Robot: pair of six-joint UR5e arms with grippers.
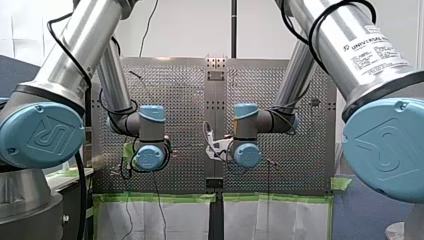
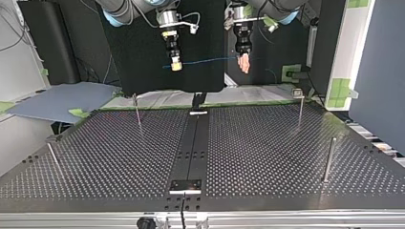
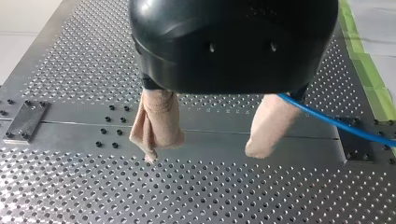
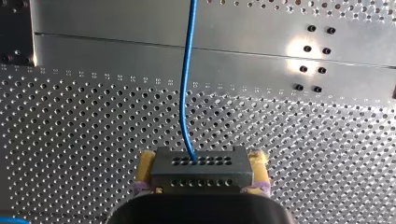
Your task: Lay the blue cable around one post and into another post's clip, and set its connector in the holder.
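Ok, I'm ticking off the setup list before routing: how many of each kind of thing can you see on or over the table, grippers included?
Posts: 4
Blue cable: 1
Connector: 1
Grippers: 2 (left gripper, right gripper)
Total: 8

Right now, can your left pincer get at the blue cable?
Probably yes: my left pincer is open, and the blue cable runs right beside one beige pad, nothing between.
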